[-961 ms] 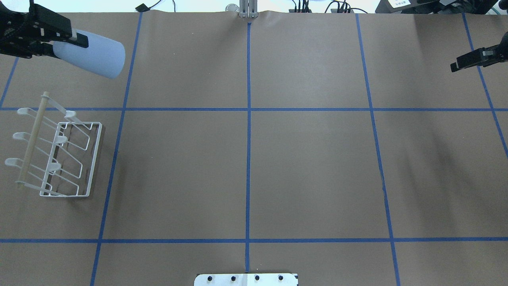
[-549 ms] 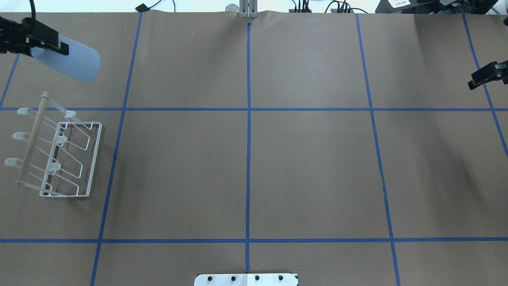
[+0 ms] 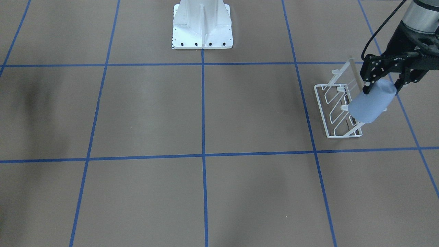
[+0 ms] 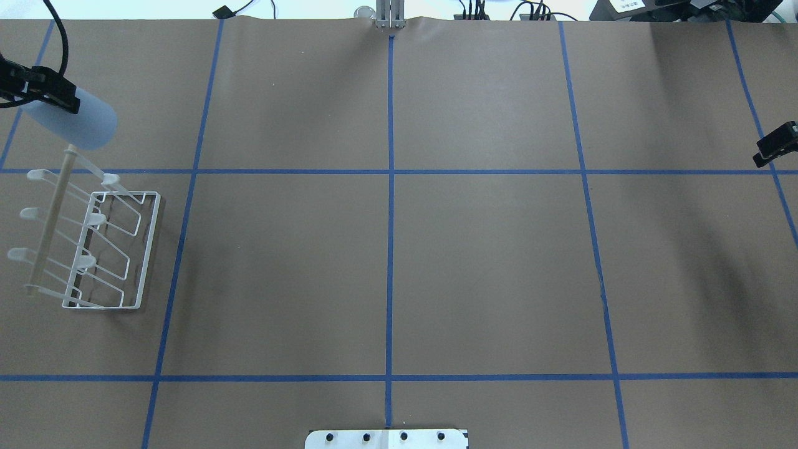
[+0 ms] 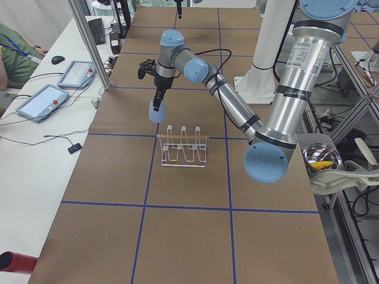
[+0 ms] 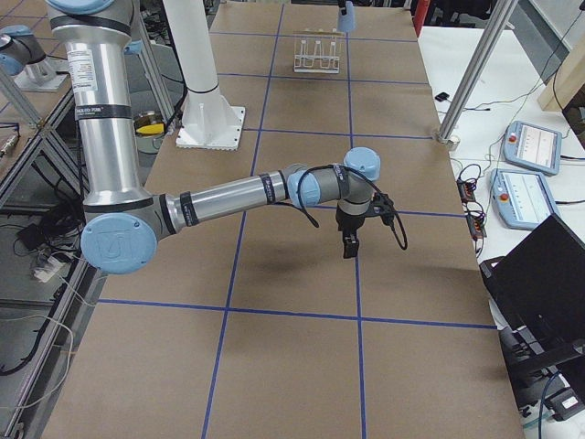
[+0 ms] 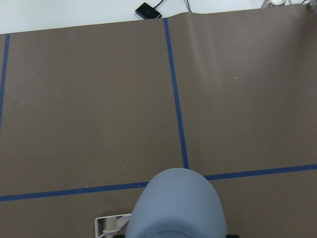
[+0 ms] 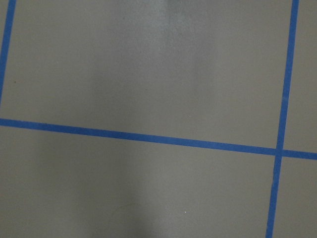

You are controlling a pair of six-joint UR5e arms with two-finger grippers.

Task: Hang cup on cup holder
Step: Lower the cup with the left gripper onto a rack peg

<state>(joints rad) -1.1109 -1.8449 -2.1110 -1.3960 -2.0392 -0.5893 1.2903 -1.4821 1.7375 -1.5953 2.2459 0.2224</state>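
My left gripper [image 4: 45,95] is shut on the light-blue cup [image 4: 73,126] and holds it tilted in the air, just beyond the far end of the cup holder's wooden rod [image 4: 53,211]. The white wire cup holder [image 4: 148,249] stands on the table at the left. In the front view the cup [image 3: 369,103] hangs in front of the holder [image 3: 343,136], under the gripper [image 3: 380,86]. The left wrist view shows the cup [image 7: 173,208] from above and a corner of the holder [image 7: 111,225]. My right gripper [image 4: 772,148] is open and empty at the far right edge.
The table is brown paper with blue tape lines [image 4: 390,187]. The white robot base [image 3: 202,25] stands at the near edge's middle. Cables and tablets [image 5: 41,100] lie beyond the far edge. A metal post [image 5: 89,41] stands at the far edge's middle.
My left gripper has carried the cup leftward and nearer, up to the holder's rod end. My right gripper has moved rightward and nearer, to the view's edge.
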